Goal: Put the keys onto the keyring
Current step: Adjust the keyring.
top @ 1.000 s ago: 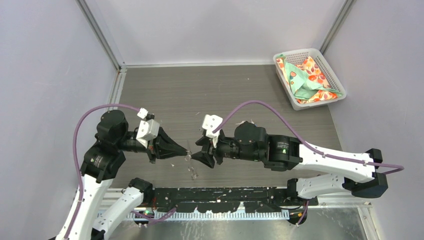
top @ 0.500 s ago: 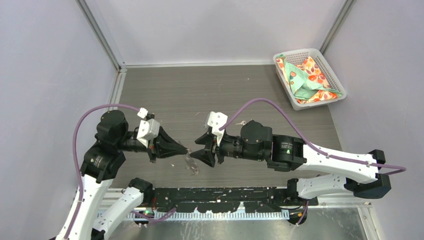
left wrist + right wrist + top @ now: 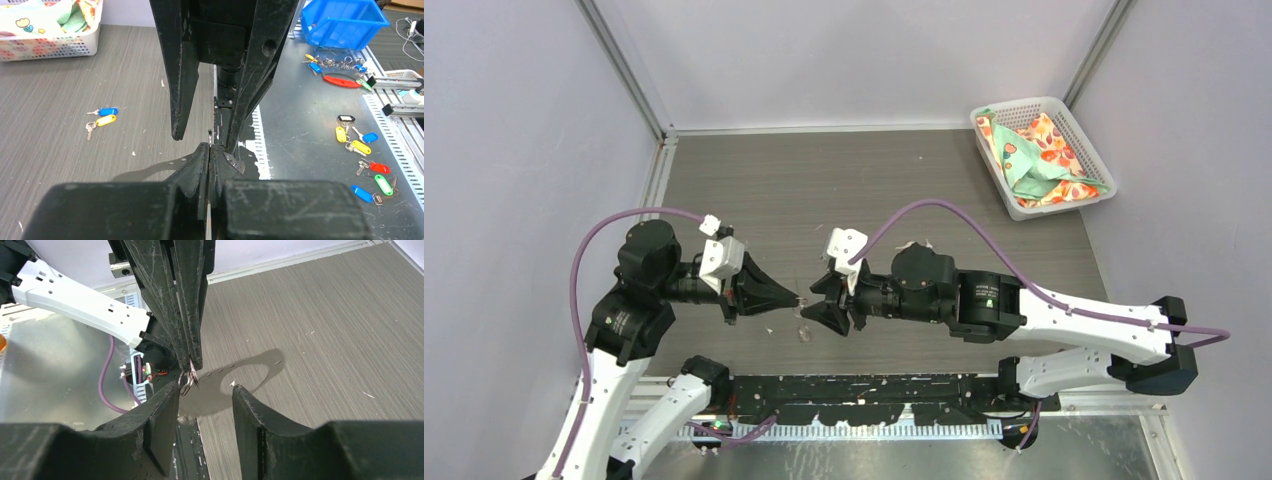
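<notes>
My left gripper (image 3: 796, 298) is shut on the keyring, a thin grey wire loop (image 3: 188, 381) that hangs from its tips (image 3: 209, 150). In the right wrist view the left arm's fingers (image 3: 187, 315) come down from above, and the loop dangles beside my right gripper's left fingertip (image 3: 172, 392). My right gripper (image 3: 816, 303) faces the left one tip to tip, open and empty, with a wide gap (image 3: 205, 390) between its jaws. The keys, one blue-headed (image 3: 108, 111) and one yellow-headed (image 3: 105, 120), lie together on the grey table, apart from both grippers.
A white basket (image 3: 1064, 120) with patterned cloth stands at the back right (image 3: 47, 45). On the metal shelf beside the table lie several more coloured keys (image 3: 360, 147) and a blue bin (image 3: 340, 22). The black rail (image 3: 874, 385) runs along the near edge.
My right gripper shifted slightly to the right, then back left, staying close to the left gripper's tips, its jaws narrowing slightly. The left arm stayed still, shut on the keyring.
</notes>
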You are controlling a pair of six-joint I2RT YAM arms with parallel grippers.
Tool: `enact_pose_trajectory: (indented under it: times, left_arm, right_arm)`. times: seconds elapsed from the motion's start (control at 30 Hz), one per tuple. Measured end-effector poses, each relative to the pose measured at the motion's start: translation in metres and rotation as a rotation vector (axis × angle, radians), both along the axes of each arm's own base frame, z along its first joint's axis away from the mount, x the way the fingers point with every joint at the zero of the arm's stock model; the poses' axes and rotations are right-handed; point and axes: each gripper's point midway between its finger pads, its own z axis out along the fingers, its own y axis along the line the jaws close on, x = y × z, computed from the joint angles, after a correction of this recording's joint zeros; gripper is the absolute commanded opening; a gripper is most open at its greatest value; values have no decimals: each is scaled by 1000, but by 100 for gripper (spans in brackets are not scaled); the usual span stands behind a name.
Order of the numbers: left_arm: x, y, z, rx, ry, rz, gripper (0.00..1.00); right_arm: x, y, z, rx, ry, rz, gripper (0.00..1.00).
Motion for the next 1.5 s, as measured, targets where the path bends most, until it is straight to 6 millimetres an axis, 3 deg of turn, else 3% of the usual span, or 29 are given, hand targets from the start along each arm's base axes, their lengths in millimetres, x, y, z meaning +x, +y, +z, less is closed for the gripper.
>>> enact_pose_trajectory:
  times: [0.43, 0.63, 0.8, 1.07, 1.5]
  left_arm:
    - [0, 0, 0, 0, -2, 1, 0]
    - [0, 0, 0, -1, -1, -1, 0]
    - [-1, 0, 0, -2, 1, -10, 1]
    - [-1, 0, 0, -2, 5, -9, 0]
    - [-1, -1, 2, -5, 1, -8, 0]
  right_arm:
    - [-10, 2, 1, -3, 9, 61, 49]
    - [-14, -19, 23, 47, -7, 61, 49]
    - [-1, -32, 37, 78, -31, -3, 47]
    - [13, -20, 14, 1, -22, -43, 45]
    - [5, -11, -9, 14, 90, -36, 44]
